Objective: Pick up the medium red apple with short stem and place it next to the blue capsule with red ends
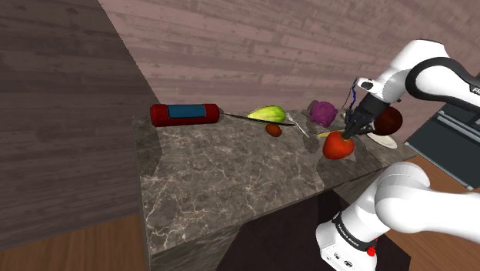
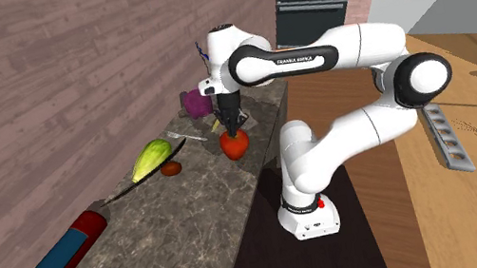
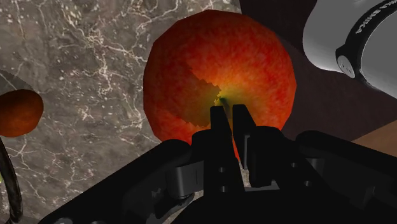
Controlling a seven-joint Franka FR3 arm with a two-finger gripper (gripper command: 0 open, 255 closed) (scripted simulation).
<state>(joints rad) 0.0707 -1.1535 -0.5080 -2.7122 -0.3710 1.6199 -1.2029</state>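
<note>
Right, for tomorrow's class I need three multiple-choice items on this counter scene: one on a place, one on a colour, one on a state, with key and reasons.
1. The gripper is right above: A the capsule; B the apple; C the bare middle of the counter.
2. The capsule's middle band is: A green; B white; C blue.
3. The capsule is: A lying on its side; B standing on end; C lifted off the counter.
Key: B, the shoulder view has the gripper at the apple's top; C, blue shows between its red ends; A, its length rests flat on the counter.
</note>
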